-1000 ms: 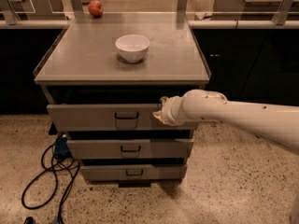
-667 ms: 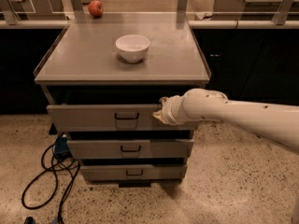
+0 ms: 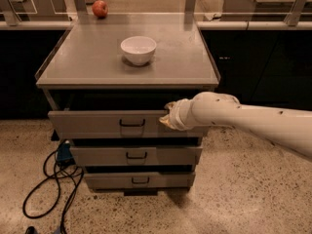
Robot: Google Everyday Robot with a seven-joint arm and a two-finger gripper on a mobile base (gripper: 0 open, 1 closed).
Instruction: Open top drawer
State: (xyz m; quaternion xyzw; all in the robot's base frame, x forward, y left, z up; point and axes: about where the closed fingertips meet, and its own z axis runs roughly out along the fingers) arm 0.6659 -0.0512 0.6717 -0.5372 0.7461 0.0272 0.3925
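Note:
The top drawer [image 3: 92, 124] is the widest grey drawer under the cabinet top, with a small dark loop handle [image 3: 132, 123] at its centre. It stands pulled out a little, with a dark gap above its front. My gripper [image 3: 165, 117] is at the end of the white arm [image 3: 243, 118] that comes in from the right. It sits at the upper edge of the drawer front, just right of the handle. Two narrower drawers [image 3: 136, 156] sit below.
A white bowl [image 3: 138, 49] sits on the grey cabinet top [image 3: 87, 57]. A red apple [image 3: 100, 8] lies at the back left. A black cable [image 3: 48, 179] loops on the speckled floor at the cabinet's left. Dark cabinets flank both sides.

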